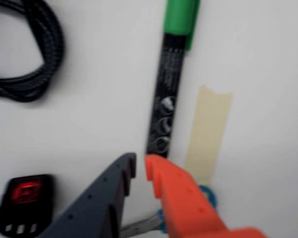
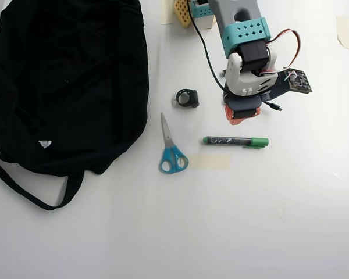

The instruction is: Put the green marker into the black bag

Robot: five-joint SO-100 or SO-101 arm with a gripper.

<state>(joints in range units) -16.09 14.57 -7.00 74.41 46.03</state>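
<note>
Nothing is done yet: the slim dark-barrelled green marker lies untouched mid-bench, well apart from the large black fabric bag at the bench's left edge in the overhead view. Its long axis runs left-right there, green cap rightward. The orange-and-dark jaws hover just above it, slightly parted, holding nothing. Grasp, carry and drop all remain.

In the overhead view, the scissors lie between the black bag leftward and the green marker rightward.
</note>
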